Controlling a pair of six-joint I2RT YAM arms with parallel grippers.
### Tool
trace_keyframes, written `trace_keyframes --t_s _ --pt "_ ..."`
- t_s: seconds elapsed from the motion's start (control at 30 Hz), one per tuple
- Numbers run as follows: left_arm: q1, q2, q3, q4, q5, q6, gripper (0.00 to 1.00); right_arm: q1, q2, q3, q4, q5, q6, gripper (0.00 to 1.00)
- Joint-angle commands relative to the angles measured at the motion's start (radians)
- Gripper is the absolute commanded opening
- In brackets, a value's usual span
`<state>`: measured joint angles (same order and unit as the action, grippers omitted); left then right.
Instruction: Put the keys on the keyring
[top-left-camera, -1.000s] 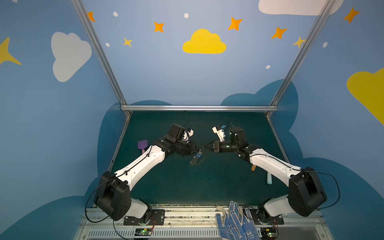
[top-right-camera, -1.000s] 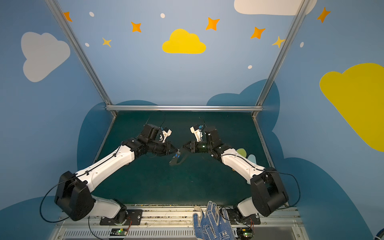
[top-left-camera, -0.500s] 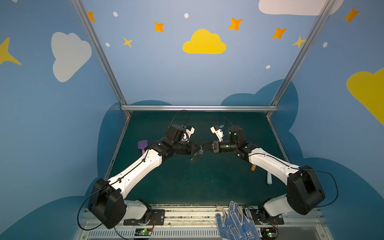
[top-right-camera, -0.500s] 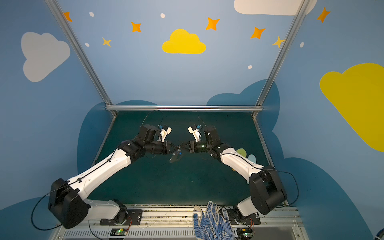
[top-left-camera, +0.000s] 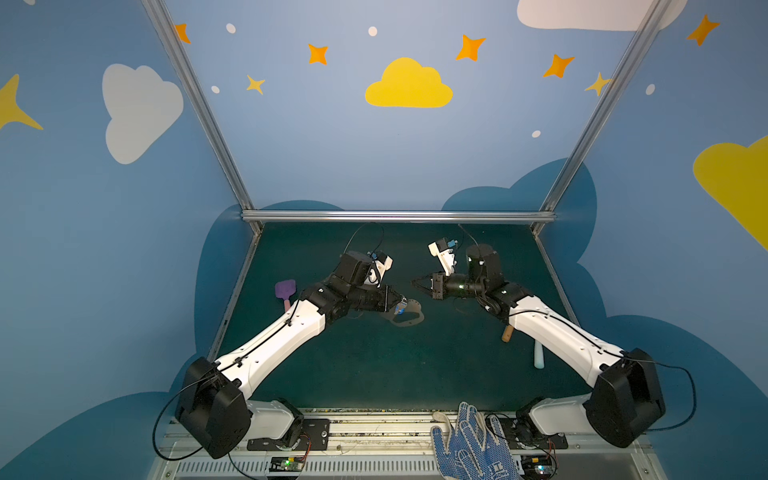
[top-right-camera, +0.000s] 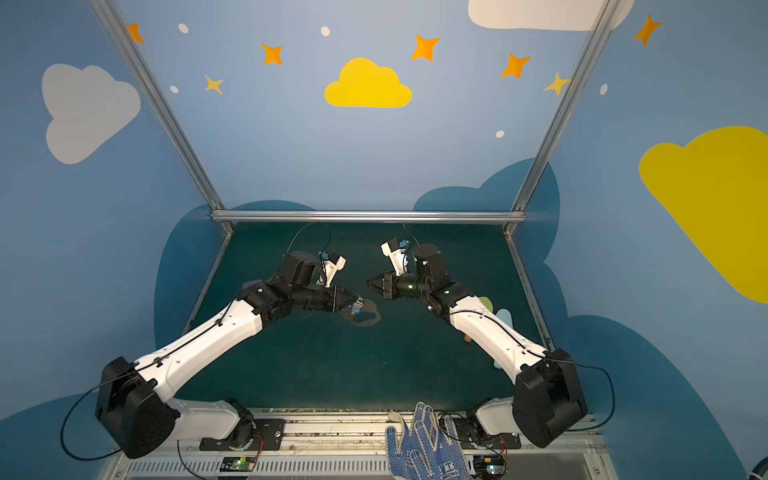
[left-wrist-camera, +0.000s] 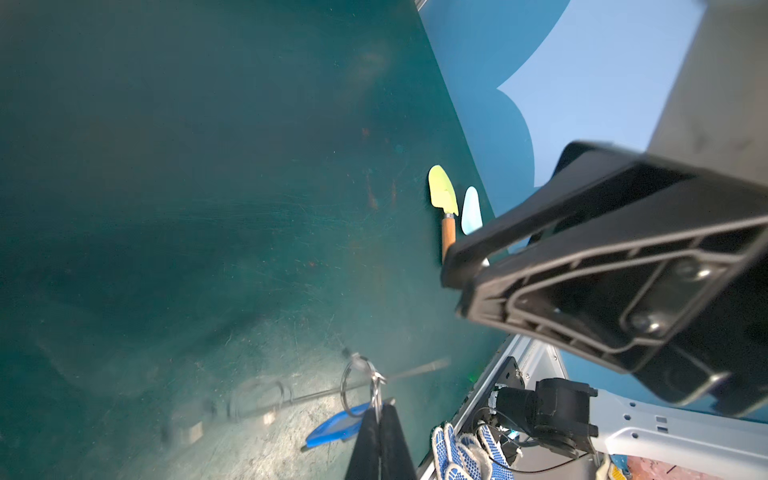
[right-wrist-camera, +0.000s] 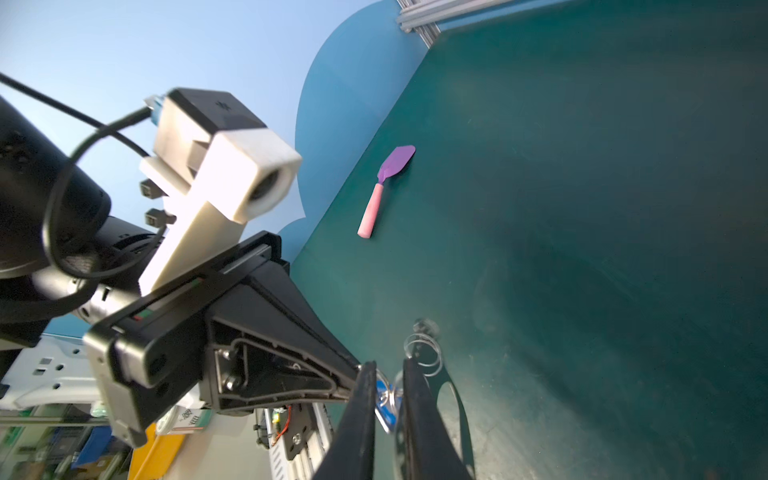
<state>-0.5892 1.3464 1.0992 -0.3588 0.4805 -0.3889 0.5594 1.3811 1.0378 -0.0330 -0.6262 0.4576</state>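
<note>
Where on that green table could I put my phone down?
Widest bare patch: the front of the mat, between the arms, nearer than the keys. The strip along the back rail is bare too. Crowded: the middle, where the left hand and right hand hover by the keys, and the edges: purple spatula left, two spatulas right.

The left gripper (top-right-camera: 356, 300) was clamped on a small blue plastic key tag (top-right-camera: 356, 308) above the dark green table (top-right-camera: 332, 365). A metal keyring and keys, blurred by motion, showed just beside that tag; whether they touched it was unclear. The right gripper (top-right-camera: 369, 283) pointed towards the left one, near it but apart, its fingers drawn close together. A blue dotted knit work glove (top-right-camera: 424, 446) lay at the front rail.
</note>
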Motion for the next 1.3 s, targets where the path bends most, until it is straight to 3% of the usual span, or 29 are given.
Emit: trace_keyframes --t_s 0.0,0.17,0.43,0.7,0.87,1.1,1.27 --pt "-0.01 -0.028 0.014 0.0 -0.016 0.033 0.04 -0.003 0.012 0.038 -0.055 0.009 -0.03 0.15" --pt "-0.019 -0.04 0.008 0.017 -0.017 0.039 0.04 0.016 0.069 0.053 -0.062 -0.064 -0.028 0.1" --pt "-0.02 -0.078 -0.04 0.114 -0.035 -0.003 0.04 0.064 0.079 0.009 -0.029 -0.07 -0.006 0.06" --pt "-0.02 -0.108 -0.077 0.175 -0.057 -0.023 0.04 0.108 0.036 -0.025 -0.046 -0.012 -0.008 0.13" --pt "-0.02 -0.124 -0.097 0.208 -0.057 -0.039 0.04 0.083 0.002 -0.035 -0.06 0.012 -0.006 0.15" --pt "-0.02 -0.16 -0.152 0.294 -0.047 -0.062 0.04 0.032 -0.048 -0.062 -0.014 -0.001 0.022 0.17" --pt "-0.02 -0.17 -0.169 0.322 -0.042 -0.081 0.04 0.011 -0.062 -0.101 0.097 -0.076 0.068 0.21"
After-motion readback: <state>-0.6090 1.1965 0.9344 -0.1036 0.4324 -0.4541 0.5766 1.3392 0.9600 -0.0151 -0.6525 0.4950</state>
